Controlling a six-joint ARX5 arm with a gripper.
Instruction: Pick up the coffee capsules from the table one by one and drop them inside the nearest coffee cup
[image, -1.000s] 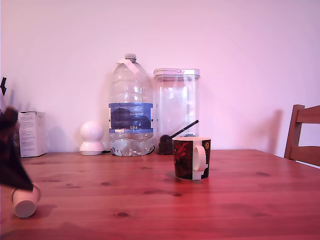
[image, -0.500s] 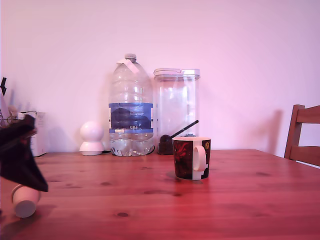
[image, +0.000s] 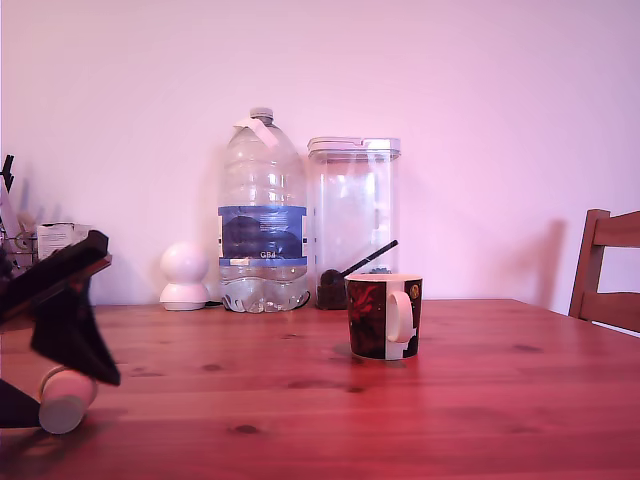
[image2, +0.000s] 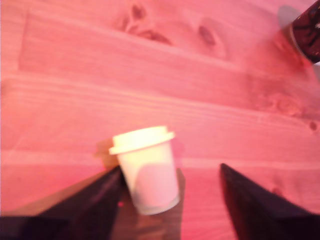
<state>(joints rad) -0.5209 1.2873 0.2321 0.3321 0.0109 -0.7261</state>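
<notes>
While open, claw (image2: 167, 200) astride capsule (image2: 146, 167)

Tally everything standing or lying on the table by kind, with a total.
Coffee capsule: 1
Coffee cup: 1
Water bottle: 1
Clear canister: 1
White ball-shaped gadget: 1
White box: 1
Total: 6

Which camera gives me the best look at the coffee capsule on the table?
The wrist view: the coffee capsule fills the middle, rim and tapered body plain, between the open gripper's fingers. The exterior view shows it small at its left edge, partly hidden by the gripper.
</notes>
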